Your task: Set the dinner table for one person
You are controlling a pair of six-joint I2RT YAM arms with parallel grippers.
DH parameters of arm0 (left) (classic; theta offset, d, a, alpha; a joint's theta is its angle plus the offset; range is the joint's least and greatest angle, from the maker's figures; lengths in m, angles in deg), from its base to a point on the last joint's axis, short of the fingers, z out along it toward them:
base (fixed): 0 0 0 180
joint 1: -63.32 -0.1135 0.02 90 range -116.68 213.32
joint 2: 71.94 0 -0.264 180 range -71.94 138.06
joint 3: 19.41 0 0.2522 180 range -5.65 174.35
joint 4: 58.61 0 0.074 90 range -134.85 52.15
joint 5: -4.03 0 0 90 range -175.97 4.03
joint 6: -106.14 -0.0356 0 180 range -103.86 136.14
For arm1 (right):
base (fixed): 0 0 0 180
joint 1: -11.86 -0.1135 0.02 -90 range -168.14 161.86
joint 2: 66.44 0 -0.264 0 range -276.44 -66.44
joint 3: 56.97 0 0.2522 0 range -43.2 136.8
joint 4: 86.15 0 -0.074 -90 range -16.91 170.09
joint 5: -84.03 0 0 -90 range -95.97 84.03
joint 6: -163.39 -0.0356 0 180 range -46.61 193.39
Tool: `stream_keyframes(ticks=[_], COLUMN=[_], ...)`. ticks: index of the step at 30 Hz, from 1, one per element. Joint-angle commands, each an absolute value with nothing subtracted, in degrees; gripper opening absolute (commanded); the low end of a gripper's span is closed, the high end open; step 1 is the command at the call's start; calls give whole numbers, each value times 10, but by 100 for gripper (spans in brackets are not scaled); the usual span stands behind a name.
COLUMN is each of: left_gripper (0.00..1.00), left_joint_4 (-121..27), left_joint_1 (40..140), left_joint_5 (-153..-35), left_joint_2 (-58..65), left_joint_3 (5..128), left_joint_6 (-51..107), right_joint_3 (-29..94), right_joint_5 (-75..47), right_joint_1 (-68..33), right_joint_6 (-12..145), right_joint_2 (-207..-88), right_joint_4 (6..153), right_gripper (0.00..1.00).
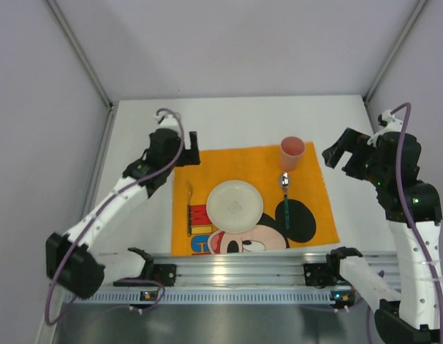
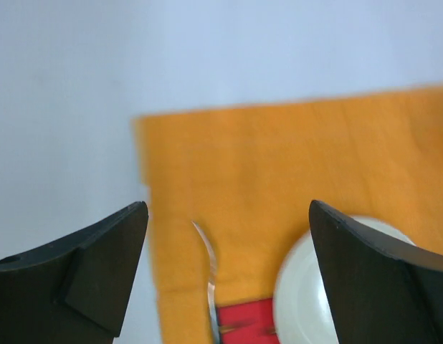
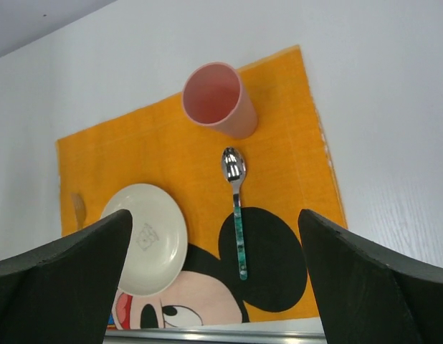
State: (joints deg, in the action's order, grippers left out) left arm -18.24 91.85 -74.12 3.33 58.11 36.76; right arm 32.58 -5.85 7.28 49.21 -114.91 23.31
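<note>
**While both claws stand apart, one place setting lies on the mat**

Where the top view looks down on the cell, the dinner table [image 1: 229, 115] fills the floor of the enclosure as a plain white surface, with the ribbed aluminium rail [image 1: 243, 265] along its near edge. An orange mat [image 1: 257, 161] printed with a Mickey Mouse face lies flat on the table, its near edge just beside the rail.

Items on the mat:
- White plate [image 1: 234, 206]: at the middle, partly over the printed face.
- Fork [image 1: 189, 211]: left of the plate, close to the mat's left edge, tines toward the far side, apart from the plate.
- Spoon [image 1: 284, 197]: right of the plate, bowl toward the far side, its teal handle over the black printed ear.
- Pink cup [image 1: 292, 152]: upright near the far right corner, just beyond the spoon bowl, not touching it.

Left gripper [image 1: 193, 148]: positioned at the mat's far left corner. Its jaws are spread wide and hold nothing; the left wrist view shows the fork tines on the mat between the two fingers [image 2: 85, 265].

Right gripper [image 1: 335, 152]: positioned off the mat's right edge, over bare table. Its jaws are likewise wide apart and empty; the right wrist view frames the cup, spoon and plate between them.
</note>
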Motion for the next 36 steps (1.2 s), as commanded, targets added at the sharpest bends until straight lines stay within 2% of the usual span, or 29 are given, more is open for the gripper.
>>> stream_keyframes(ticks=[1, 3, 4, 7, 9, 14, 17, 20, 24, 28, 36], left_gripper=[99, 99, 99, 99, 99, 99, 98, 98, 99, 99, 99], left_joint_4=[-429, -558, -679, -763, -819, -959, -916, -999, -1149, -1093, -1094], left_joint_1=[881, 866, 836, 746, 744, 684, 645, 618, 615, 614, 626], left_joint_5=[-593, -627, -647, -739, -721, -767, -821, -881, -885, -879, -865], left_joint_2=[-123, -168, -192, -160, -120, 21, 93, 145, 189, 191, 187], left_joint_3=[414, 267, 225, 154, 117, 96, 156, 151, 96, 123, 120], left_joint_6=[240, 117, 92, 155, 156, 176, 196, 197, 197, 193, 189], right_joint_3=[312, 301, 290, 268, 262, 252, 248, 249, 248, 245, 236], right_joint_5=[-126, -127, -127, -135, -137, -98, -76, -83, -106, -118, -63], right_joint_1=[80, 80, 81, 80, 80, 80, 73, 58, 50, 36, 16], right_joint_6=[491, 489, 487, 483, 483, 473, 481, 490, 490, 495, 474], right_joint_2=[-1126, -1114, -1102, -1087, -1085, -1089, -1086, -1092, -1104, -1112, -1161], right_joint_4=[293, 303, 310, 326, 331, 335, 339, 338, 334, 341, 383], right_gripper=[100, 100, 100, 100, 100, 100, 100, 100, 100, 100, 100])
